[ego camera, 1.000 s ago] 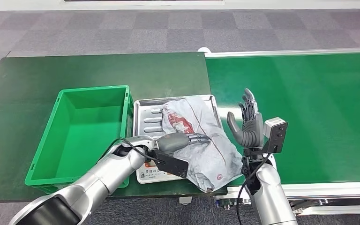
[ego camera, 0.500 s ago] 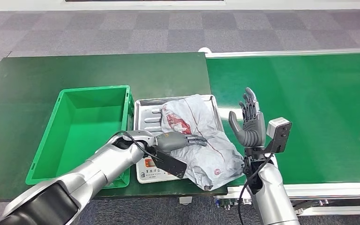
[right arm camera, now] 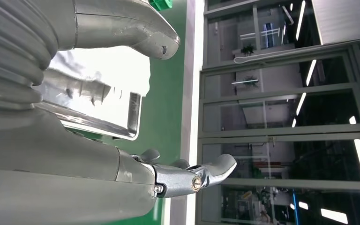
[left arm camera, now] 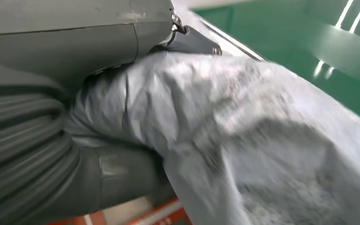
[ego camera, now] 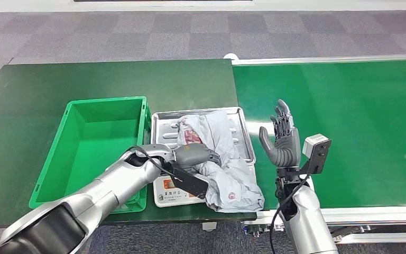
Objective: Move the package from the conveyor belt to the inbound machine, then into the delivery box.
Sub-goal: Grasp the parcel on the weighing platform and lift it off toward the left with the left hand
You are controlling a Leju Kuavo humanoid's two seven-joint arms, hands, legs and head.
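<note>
Since a second ago, left hand (ego camera: pixel 195 156) has curled its fingers into the grey package (ego camera: pixel 222 164), bunching it and dragging it toward frame left. Package lies at centre frame across the metal tray of the inbound machine (ego camera: pixel 241 127), lower end overhanging. Left hand grips a fold of it. Right hand (ego camera: pixel 281 138) is upright at centre right, fingers spread, holding nothing. Green delivery box (ego camera: pixel 92 145) sits just left of the tray.

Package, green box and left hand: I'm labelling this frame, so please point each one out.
package (ego camera: pixel 231 174), head view, on its crumpled grey plastic near the lower end.
green box (ego camera: pixel 53 159), head view, on its left wall.
left hand (ego camera: pixel 194 155), head view, on the grey back of the hand gripping the package.
</note>
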